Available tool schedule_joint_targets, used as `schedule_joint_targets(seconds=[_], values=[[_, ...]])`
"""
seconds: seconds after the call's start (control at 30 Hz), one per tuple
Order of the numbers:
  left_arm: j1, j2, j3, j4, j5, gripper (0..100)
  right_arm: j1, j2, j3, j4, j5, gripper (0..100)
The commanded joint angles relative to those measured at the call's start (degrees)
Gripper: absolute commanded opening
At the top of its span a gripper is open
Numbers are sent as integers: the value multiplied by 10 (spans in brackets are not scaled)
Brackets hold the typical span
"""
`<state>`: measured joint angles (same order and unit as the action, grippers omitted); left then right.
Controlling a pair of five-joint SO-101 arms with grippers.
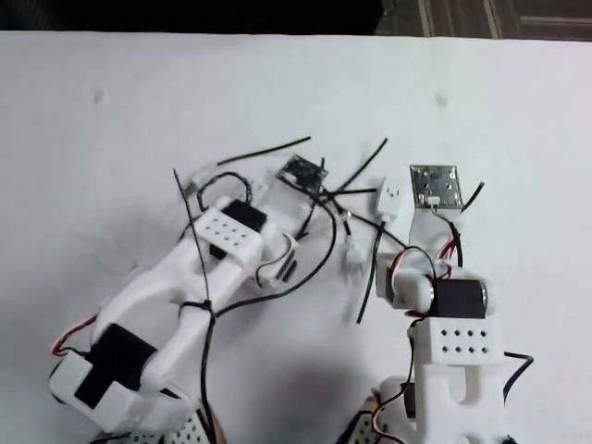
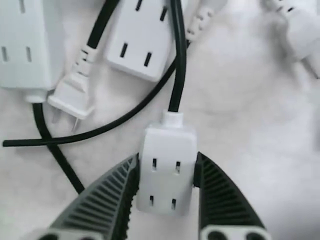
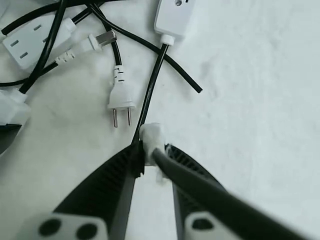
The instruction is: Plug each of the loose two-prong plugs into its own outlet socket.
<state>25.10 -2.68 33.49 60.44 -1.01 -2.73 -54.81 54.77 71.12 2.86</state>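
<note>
Plug (image 3: 151, 134) pinched in right claw (image 3: 148, 151), socket (image 2: 166, 187) in left claw (image 2: 166, 160).

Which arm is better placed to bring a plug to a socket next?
Right. The right gripper pinches what looks like a white plug on a black cord; the left gripper clamps an outlet socket and could steady it.

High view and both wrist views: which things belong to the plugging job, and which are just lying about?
Job: socket block in left gripper jaws; plug in right gripper jaws; loose plug; second loose plug; another socket block.
Not the job: white table; arm's red wire.
</note>
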Motion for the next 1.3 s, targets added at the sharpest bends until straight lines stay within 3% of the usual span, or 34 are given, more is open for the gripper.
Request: schedule_joint_targets(seconds=[0.0, 0.13, 0.4, 0.57, 0.73, 0.93, 1.13, 1.27], values=[[6, -4, -26, 32, -1, 123, 8, -3, -4, -5, 7, 17], [4, -6, -43, 80, 27, 303, 8, -3, -4, -5, 7, 17], [-6, -7, -127, 183, 15, 280, 4, -4, -7, -5, 8, 17], [-95, -82, -156, 215, -9, 278, -35, -4, -20, -5, 8, 17], [-247, -243, -100, 183, -69, 278, -107, -4, -33, -5, 8, 17], [-404, -410, 53, 117, -131, 278, -221, -4, -32, -9, 3, 17], [-504, -506, 208, 37, -174, 278, -338, 2, -25, -51, 3, 17], [-534, -526, 287, -13, -190, 278, -389, 2, -4, -92, 8, 17]])
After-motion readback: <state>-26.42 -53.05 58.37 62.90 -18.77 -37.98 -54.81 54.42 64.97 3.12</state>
